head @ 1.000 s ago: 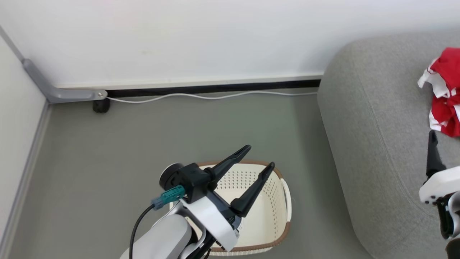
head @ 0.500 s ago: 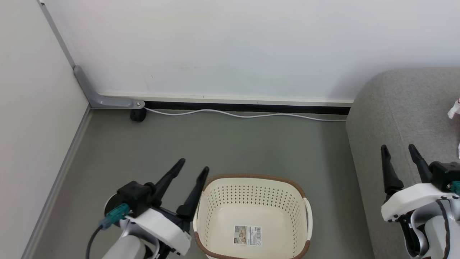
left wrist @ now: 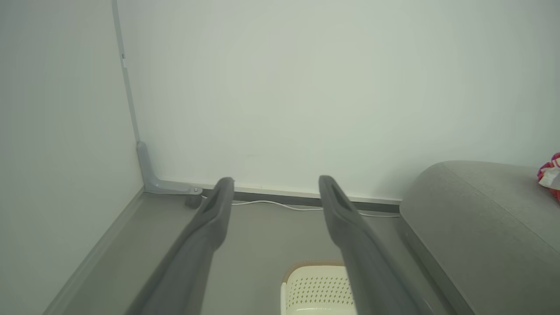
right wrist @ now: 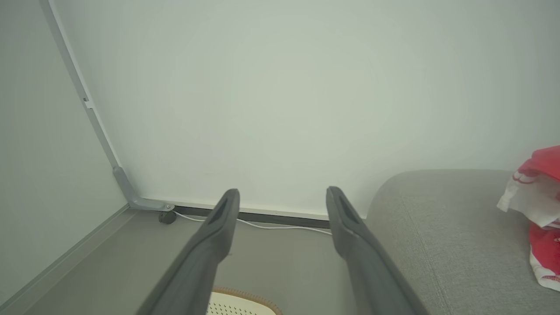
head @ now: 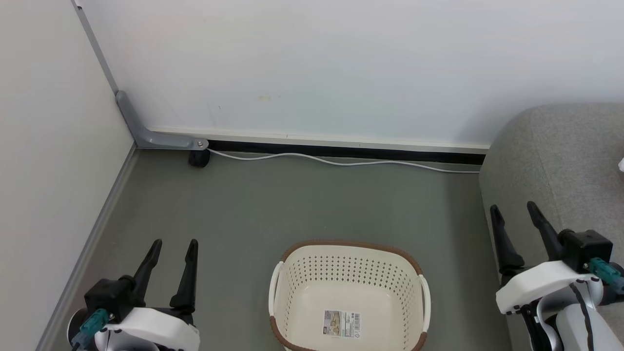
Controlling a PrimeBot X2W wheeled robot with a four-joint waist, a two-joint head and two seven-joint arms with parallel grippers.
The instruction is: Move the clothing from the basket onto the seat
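The clothing lies in a red-and-white heap on the seat, at the far right. Its edge is cut off, so whether every piece sits fully there is hard to tell. It looks soft, light and limp and would sag from any grip, so a bunched fold is the best hold. The basket on the floor holds nothing but a barcode sticker. The left tool and the right tool both stand wide open, holding nothing.
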